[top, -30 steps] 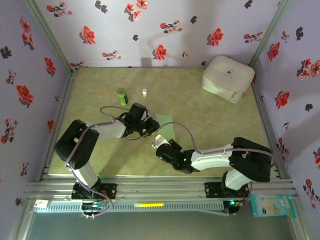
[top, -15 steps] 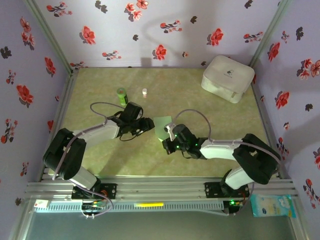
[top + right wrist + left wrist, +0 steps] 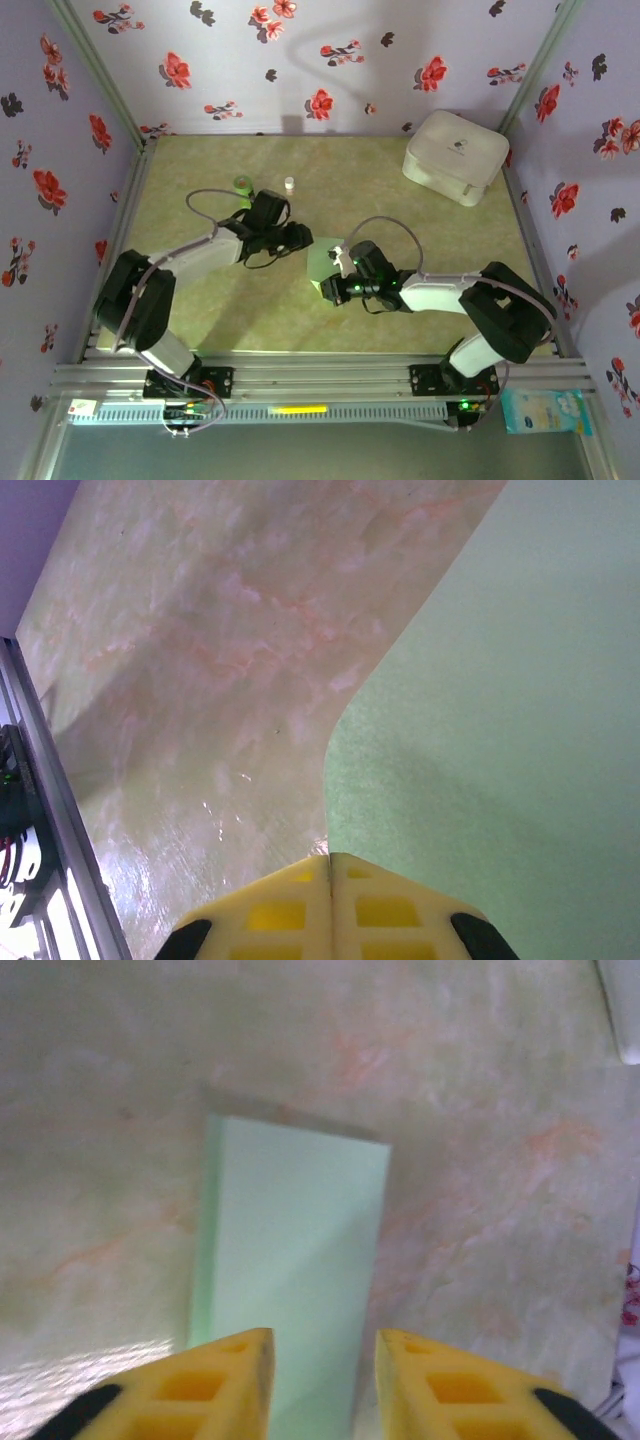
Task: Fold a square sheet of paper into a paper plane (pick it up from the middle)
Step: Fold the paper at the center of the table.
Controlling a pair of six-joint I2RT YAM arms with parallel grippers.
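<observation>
The square sheet of paper [image 3: 322,255] is pale green and lies mid-table, showing as a folded narrow rectangle [image 3: 290,1240] in the left wrist view. My left gripper [image 3: 303,240] is at its left end, jaws open, and the paper's near end runs into the gap between the yellow fingers [image 3: 235,1360]; the gripper [image 3: 325,1340] is not closed on it. My right gripper [image 3: 332,274] is at the sheet's near edge. Its fingers are shut together [image 3: 329,858], tips right at the curved edge of the paper [image 3: 500,730]. Whether paper is pinched in the seam I cannot tell.
A white rounded case [image 3: 455,155] stands at the back right, its corner [image 3: 625,1010] seen from the left wrist. A bright green bottle [image 3: 242,183] and a small white cap [image 3: 289,183] stand behind the left arm. The front frame rail [image 3: 50,810] is near.
My right gripper has turned at the sheet's near edge. My left gripper has risen a little at the sheet's left end.
</observation>
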